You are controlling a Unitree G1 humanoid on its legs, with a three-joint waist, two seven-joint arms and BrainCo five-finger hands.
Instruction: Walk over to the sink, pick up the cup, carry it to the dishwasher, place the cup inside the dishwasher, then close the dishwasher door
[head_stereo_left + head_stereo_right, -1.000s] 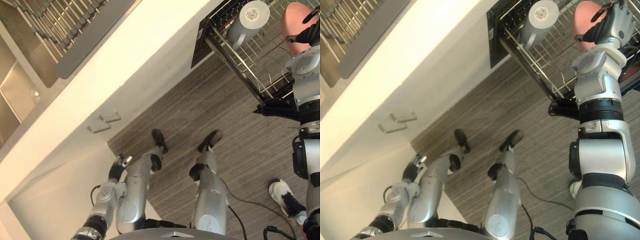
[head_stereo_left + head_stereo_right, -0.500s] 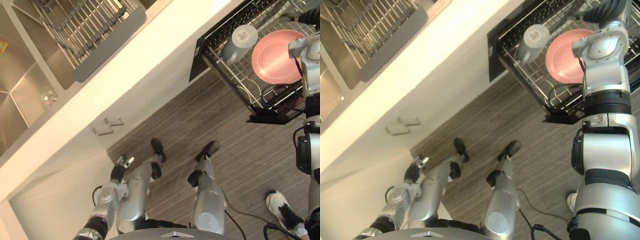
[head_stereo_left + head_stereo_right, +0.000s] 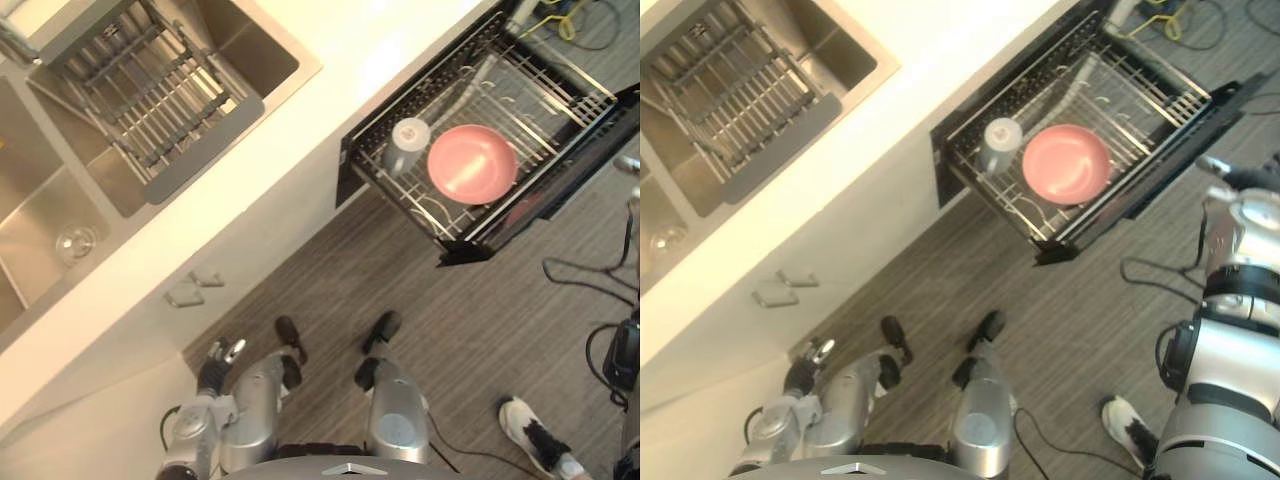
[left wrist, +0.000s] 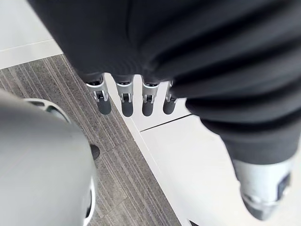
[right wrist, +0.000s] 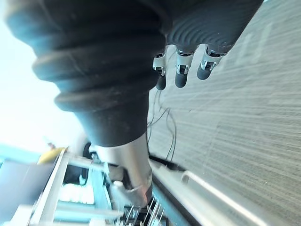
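A grey cup (image 3: 405, 142) stands mouth down in the pulled-out dishwasher rack (image 3: 560, 95), beside a pink plate (image 3: 472, 164). The dishwasher's dark front panel stands at the outer end of the rack. My right hand (image 3: 1238, 180) is out to the right of the rack, apart from it and over the floor. Its fingers (image 5: 181, 70) are straight and hold nothing. My left hand (image 3: 220, 354) hangs low beside the white cabinet, with its fingers (image 4: 123, 101) straight and empty.
A steel sink (image 3: 60, 220) with a wire drying rack (image 3: 150, 100) in it lies in the white counter (image 3: 330, 60) at the left. A person's white shoe (image 3: 530, 440) is on the grey wood floor at the lower right. Cables (image 3: 560, 15) lie beyond the dishwasher.
The camera has moved and takes in more of the room. My right arm has drawn back from the plate and the rack, out to the right. The cup stays in the rack.
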